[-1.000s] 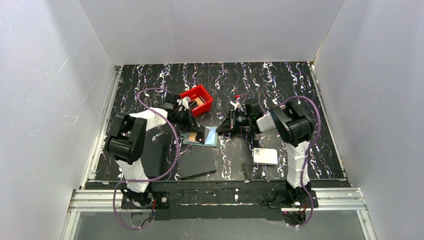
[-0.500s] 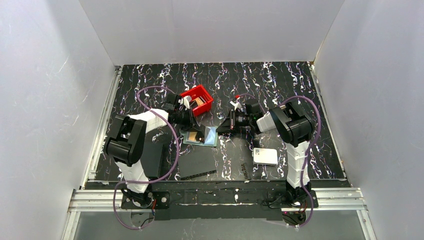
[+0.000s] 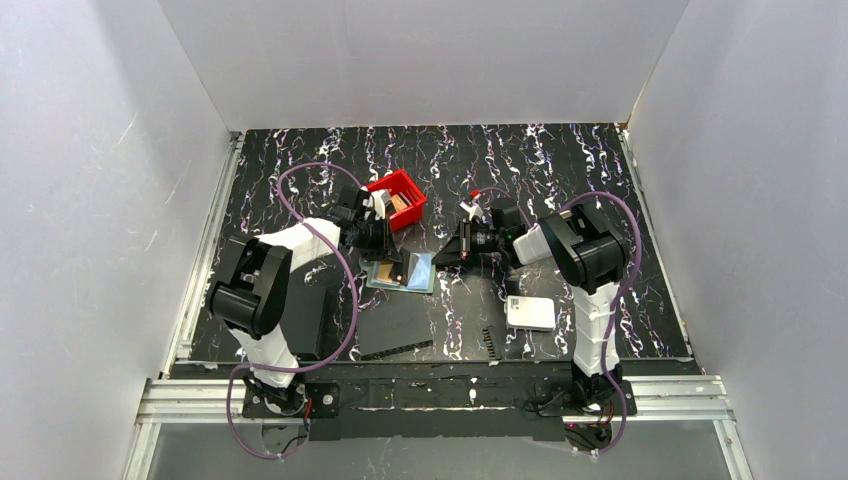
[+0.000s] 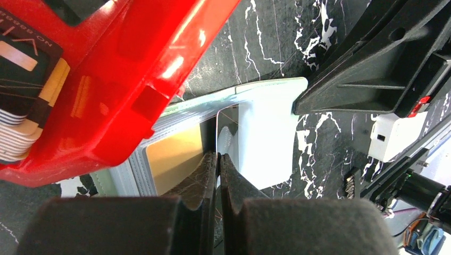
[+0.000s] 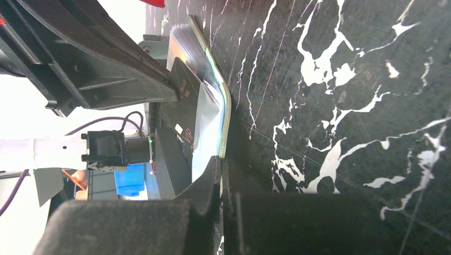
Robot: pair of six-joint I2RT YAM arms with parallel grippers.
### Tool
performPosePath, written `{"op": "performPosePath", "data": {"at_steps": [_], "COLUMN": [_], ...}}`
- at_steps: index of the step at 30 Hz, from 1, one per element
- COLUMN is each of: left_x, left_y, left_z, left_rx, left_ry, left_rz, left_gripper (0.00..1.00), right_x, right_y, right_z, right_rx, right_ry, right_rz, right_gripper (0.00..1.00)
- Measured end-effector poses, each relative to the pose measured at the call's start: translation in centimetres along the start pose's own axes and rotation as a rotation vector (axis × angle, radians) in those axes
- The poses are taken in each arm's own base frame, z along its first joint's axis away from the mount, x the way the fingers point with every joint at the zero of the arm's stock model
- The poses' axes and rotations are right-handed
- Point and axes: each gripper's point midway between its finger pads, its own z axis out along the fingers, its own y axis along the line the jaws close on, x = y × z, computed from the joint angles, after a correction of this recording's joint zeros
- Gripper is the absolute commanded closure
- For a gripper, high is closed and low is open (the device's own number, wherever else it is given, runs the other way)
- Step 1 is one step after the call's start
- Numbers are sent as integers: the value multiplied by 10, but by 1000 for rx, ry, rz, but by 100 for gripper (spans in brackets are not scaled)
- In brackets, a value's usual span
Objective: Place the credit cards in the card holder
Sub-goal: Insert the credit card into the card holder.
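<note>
We see the left gripper (image 4: 217, 157) pressed together, tips right at the open holder (image 4: 263, 143). A thin dark card (image 4: 226, 122) stands on edge straight ahead of the tips and looks pinched between them, though the contact itself is hard to make out. Just left of those tips a tan card (image 4: 173, 156) sits flat in a holder pocket. The red bin (image 4: 133, 64) is close on the left gripper's left and partly covers the holder's far side in the wrist view. More cards (image 4: 21, 111) are stacked inside it. The right gripper (image 5: 220, 162) faces the left one across the holder and is closed on the edge of the pale flap, which it holds tilted up off the bench (image 4: 276, 37). The rest of the holder lies flat between the two grippers. A white box (image 3: 530, 312) sits to the right of the right gripper's tips, on the bench's front right part. We can't tell which pocket the dark card is in.
</note>
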Motion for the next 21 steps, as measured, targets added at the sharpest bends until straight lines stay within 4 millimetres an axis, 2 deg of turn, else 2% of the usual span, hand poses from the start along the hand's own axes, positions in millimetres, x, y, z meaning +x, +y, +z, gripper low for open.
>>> {"op": "performPosePath", "data": {"at_steps": [11, 21], "left_x": [-2, 1], "left_y": [2, -5], "left_z": [-3, 2], "left_rx": [-30, 41], "left_ry": [-16, -27], "left_rz": [10, -89], "left_gripper": [100, 100], "right_x": [0, 0], "right_y": [0, 0], "right_z": [0, 0], "right_rx": [-4, -5], "right_ry": [-3, -4], "right_rz": [-7, -9], "right_gripper": [99, 99]}}
